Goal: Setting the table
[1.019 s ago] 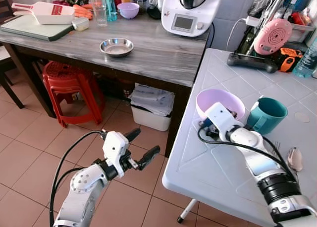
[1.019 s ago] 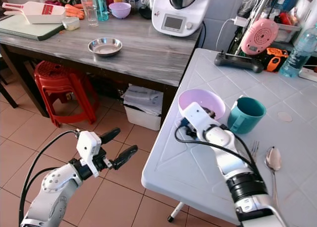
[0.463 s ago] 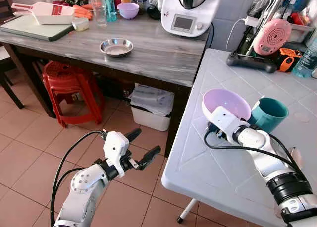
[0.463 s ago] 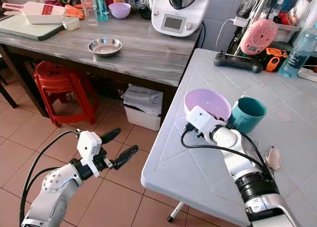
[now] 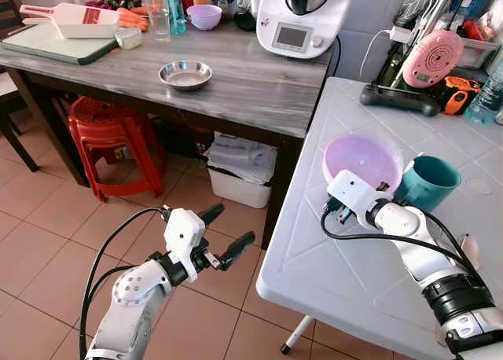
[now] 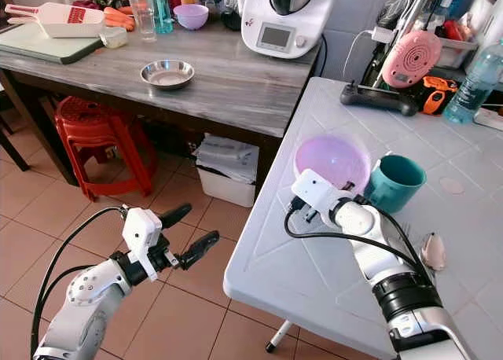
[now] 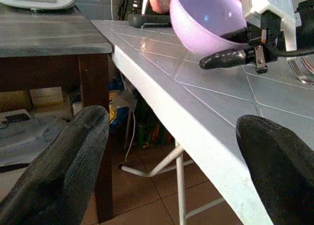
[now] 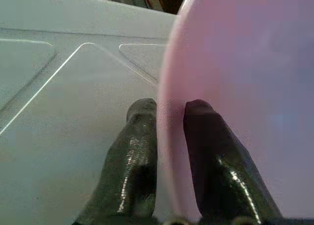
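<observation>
On the white table (image 5: 346, 273), right gripper (image 8: 169, 117) pinches the tilted lilac bowl (image 5: 363, 160) rim beside a teal mug (image 5: 425, 181); left gripper (image 5: 226, 236) spread, empty. No legible writing.

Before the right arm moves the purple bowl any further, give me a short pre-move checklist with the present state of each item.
1. Right gripper pinching the purple bowl rim: ok, one finger on each side.
2. Bowl lifted off the white table: not yet, tilted on its side in the left wrist view.
3. Bowl contents: ok, looks empty.
4. Teal mug clearance: cannot tell, very close beside the bowl.
5. Left gripper out of the way: ok, open over the floor.
</observation>
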### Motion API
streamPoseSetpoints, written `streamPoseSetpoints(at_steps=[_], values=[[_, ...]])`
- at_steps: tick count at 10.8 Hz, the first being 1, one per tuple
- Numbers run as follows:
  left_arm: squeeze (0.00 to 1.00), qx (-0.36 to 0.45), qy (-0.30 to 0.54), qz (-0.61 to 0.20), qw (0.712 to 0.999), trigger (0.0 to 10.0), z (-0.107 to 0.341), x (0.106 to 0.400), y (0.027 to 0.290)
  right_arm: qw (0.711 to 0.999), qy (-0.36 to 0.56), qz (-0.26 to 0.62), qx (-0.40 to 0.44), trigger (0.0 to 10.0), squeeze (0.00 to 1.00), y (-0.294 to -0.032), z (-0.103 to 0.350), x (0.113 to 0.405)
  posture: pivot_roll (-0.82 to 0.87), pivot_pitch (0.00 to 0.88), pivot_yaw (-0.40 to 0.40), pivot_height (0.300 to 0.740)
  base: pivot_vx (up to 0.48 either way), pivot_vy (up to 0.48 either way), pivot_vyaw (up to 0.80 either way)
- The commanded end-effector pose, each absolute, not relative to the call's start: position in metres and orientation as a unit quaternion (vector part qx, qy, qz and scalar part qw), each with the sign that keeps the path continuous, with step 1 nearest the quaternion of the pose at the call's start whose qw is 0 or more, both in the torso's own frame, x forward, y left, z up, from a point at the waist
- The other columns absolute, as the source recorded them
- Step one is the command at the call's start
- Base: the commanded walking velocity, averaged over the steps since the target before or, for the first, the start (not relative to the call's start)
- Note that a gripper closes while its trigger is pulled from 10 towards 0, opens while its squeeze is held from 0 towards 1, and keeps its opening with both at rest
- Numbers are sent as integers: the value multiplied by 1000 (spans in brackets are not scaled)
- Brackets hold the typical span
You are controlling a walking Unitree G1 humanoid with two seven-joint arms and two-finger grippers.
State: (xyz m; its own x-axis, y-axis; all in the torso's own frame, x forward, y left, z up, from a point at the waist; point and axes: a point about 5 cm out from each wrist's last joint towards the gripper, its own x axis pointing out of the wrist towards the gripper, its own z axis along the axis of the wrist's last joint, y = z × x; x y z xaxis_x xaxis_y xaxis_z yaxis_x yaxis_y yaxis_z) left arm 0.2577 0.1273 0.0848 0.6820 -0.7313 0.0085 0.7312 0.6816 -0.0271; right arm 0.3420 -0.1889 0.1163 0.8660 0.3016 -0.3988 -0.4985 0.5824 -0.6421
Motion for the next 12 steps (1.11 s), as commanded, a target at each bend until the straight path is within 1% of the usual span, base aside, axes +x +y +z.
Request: streamPoseSetpoints(at_steps=[1, 3, 4, 5, 6, 7, 8, 9, 10, 11, 12], values=[[0, -1, -3, -407, 914, 10000, 88, 259, 126, 878, 113, 232, -403, 0, 0, -188, 121, 342, -31, 18, -30, 740, 0, 0, 0], [0, 3, -3, -407, 913, 10000, 88, 259, 126, 877, 93, 235, -408, 0, 0, -185, 126, 341, -30, 19, -30, 740, 0, 0, 0], [0, 3, -6, -404, 915, 10000, 88, 259, 125, 880, 66, 233, -409, 0, 0, -182, 131, 340, -30, 18, -30, 740, 0, 0, 0], [0, 4, -19, -364, 931, 10000, 92, 264, 129, 899, 23, 215, -380, 0, 0, -175, 140, 338, -25, 12, -32, 740, 0, 0, 0], [0, 12, -22, -329, 944, 10000, 95, 270, 132, 911, 2, 204, -358, 0, 0, -172, 143, 334, -21, 11, -32, 740, 0, 0, 0], [0, 18, -30, -244, 969, 10000, 100, 284, 143, 936, -30, 183, -298, 0, 0, -162, 146, 326, -19, 9, -32, 740, 0, 0, 0], [0, 11, -29, -206, 978, 10000, 101, 290, 150, 942, -49, 185, -276, 0, 0, -154, 147, 319, -21, 9, -29, 740, 0, 0, 0], [0, 3, -30, -177, 984, 10000, 103, 295, 156, 951, -69, 171, -249, 7647, 0, -144, 148, 310, -23, 10, -25, 740, 0, 0, 0], [0, -4, -32, -164, 986, 10000, 104, 298, 158, 954, -88, 162, -238, 10000, 0, -137, 150, 304, -25, 8, -24, 740, 0, 0, 0], [0, 1, -37, -152, 988, 10000, 107, 304, 162, 962, -104, 137, -210, 10000, 0, -131, 153, 297, -26, 2, -22, 740, 0, 0, 0], [0, 4, -38, -149, 988, 10000, 108, 307, 163, 963, -109, 135, -205, 10000, 0, -127, 154, 294, -27, 1, -21, 740, 0, 0, 0]])
